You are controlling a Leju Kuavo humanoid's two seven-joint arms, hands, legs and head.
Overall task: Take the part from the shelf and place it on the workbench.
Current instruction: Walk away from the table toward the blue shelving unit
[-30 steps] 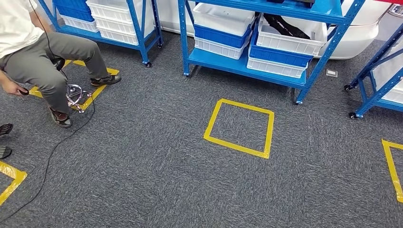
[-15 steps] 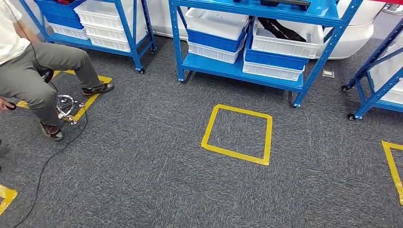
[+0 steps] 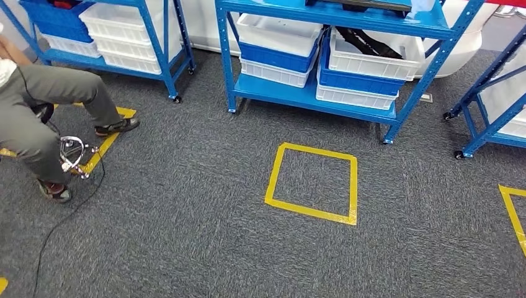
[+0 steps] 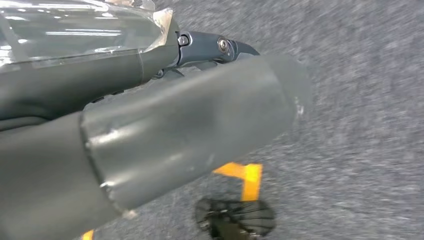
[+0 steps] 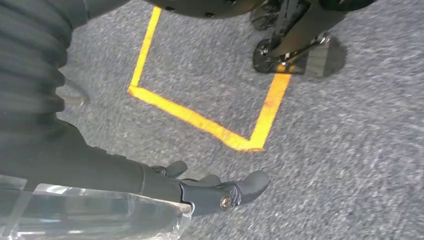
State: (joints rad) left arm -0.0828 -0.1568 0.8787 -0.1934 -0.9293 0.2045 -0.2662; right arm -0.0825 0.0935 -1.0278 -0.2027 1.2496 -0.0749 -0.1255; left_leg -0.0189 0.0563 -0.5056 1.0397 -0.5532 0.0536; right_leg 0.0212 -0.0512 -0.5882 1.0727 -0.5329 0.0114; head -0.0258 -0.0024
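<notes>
On the blue steel shelf [image 3: 322, 99], a black part [image 3: 366, 38] lies in a white plastic bin [image 3: 372, 59]; likely light, graspable mid-length. Right hand [image 5: 220, 192] fingers loosely extended, empty; left hand [image 4: 190, 130] fingers' state unclear.

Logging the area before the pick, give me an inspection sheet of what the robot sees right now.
Surface: grey carpet with a yellow tape square in front of the middle shelf.
Job's things: blue shelf holding white and blue bins; one white bin holds dark parts, too small to identify.
Clutter: nothing seen.
Hands: left hand hangs over the carpet, its grasp cannot be judged; right hand hangs with fingers apart, holding nothing.
Cables: black cable trailing across the carpet from the stool.
Surroundings: seated person on a chrome-based stool; more blue shelves to the left and right.
</notes>
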